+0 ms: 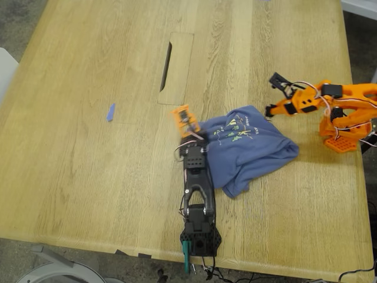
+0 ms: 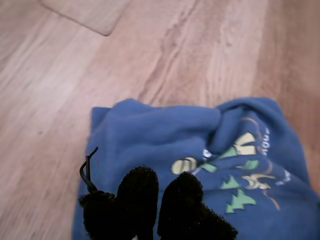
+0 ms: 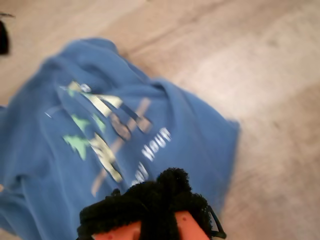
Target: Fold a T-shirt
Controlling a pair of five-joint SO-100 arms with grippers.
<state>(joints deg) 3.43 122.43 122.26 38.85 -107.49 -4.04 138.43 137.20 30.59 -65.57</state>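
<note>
We're working the crumpled T-shirt (image 1: pixel 250 147) mid-counter (image 1: pixel 88 165); our first claw (image 2: pixel 159 197) is sitting clenched and empty over its edge, second claw (image 3: pixel 165 192) state unclear, so reopen, then pinch one layer.

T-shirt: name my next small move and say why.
Probably lower my first gripper onto the near edge of the T-shirt and pinch it. The shirt lies bunched on the table, and neither gripper seems to hold any cloth.
</note>
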